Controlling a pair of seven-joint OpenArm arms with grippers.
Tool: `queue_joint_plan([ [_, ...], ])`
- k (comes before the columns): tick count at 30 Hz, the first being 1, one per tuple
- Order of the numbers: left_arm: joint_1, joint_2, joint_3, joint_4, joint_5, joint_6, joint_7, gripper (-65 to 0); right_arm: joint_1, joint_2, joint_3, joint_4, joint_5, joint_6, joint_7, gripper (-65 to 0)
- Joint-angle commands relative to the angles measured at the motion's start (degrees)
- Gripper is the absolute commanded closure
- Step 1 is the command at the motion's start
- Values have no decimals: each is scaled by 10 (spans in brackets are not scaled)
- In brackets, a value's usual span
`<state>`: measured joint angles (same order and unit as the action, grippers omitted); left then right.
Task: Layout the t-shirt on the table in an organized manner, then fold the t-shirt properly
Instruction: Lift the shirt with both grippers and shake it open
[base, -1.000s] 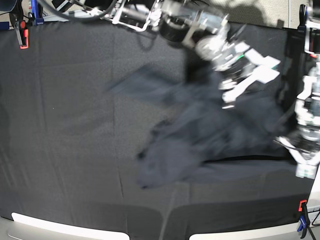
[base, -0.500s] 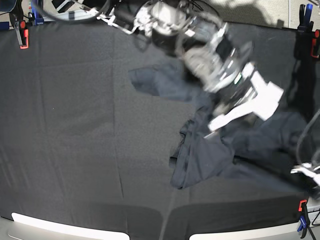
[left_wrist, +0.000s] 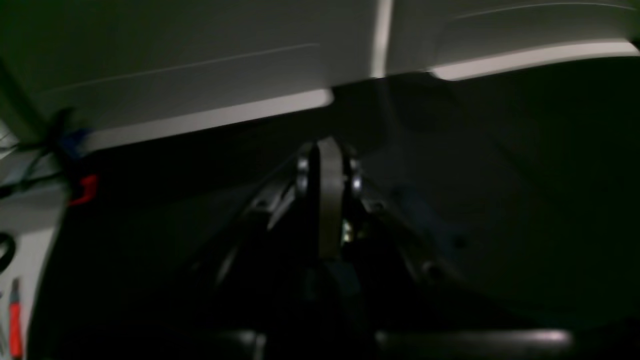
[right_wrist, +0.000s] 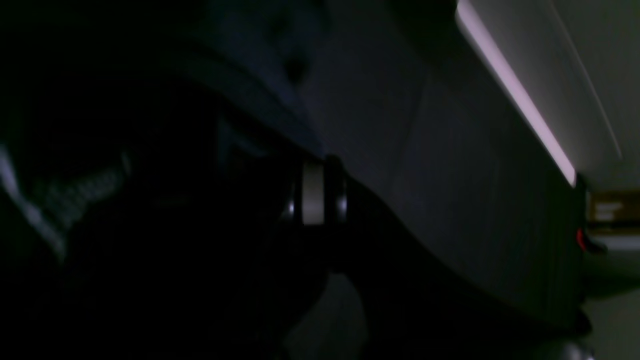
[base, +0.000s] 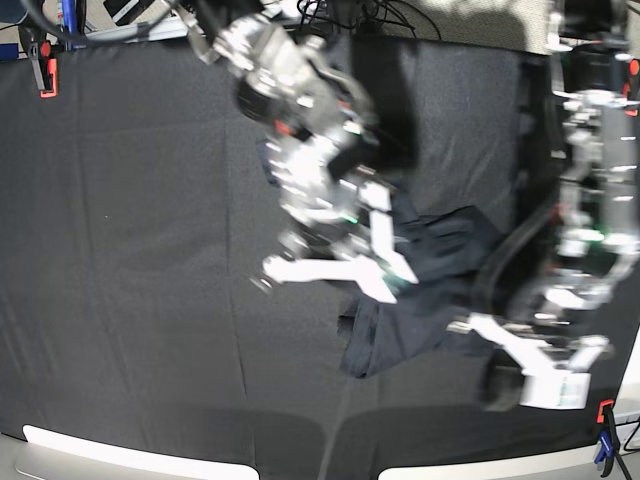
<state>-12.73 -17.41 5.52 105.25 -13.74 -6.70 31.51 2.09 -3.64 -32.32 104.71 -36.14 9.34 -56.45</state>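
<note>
1. Where the base view looks down, the table (base: 130, 250) is a wide flat surface under matte black cloth, with a pale rim along the near edge, a red clamp (base: 45, 78) at the far left corner and a red and blue clamp (base: 606, 432) at the near right corner.
2. Behind the far edge, cables and a grey wall are visible.
3. The t-shirt (base: 420, 300) lies crumpled on the right half of the table, dark navy with a slight sheen, in soft folds; one part hangs up toward the right gripper (base: 385, 275).
4. Both arms are metallic with white finger pieces, blurred in the base view. The left gripper (base: 530, 375) is high near the right near corner.
5. The left wrist view shows what the base view does not: the left gripper (left_wrist: 327, 165) has its fingers pressed together; whether any cloth is pinched between them, I cannot tell.
6. The right wrist view shows the right gripper (right_wrist: 315, 192) also closed tight, with bluish fabric of the t-shirt (right_wrist: 260, 100) draped just beside it; a real grip is too dark to judge.
7. Both wrist views show the pale table rim (left_wrist: 210, 117) that stays thin in the base view.
</note>
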Motion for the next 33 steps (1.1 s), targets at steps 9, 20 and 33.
queue_joint_plan([
  [9, -75, 102, 113, -134, 34, 0, -53, 0, -39, 80, 146, 53, 0, -3, 19, 0],
  [20, -188, 242, 187, -379, 35, -2, -98, 0, -52, 150, 338, 53, 122, 0, 37, 0],
  [33, -249, 259, 212, -436, 12, -49, -116, -151, -61, 152, 438, 51, 166, 16, 45, -131],
])
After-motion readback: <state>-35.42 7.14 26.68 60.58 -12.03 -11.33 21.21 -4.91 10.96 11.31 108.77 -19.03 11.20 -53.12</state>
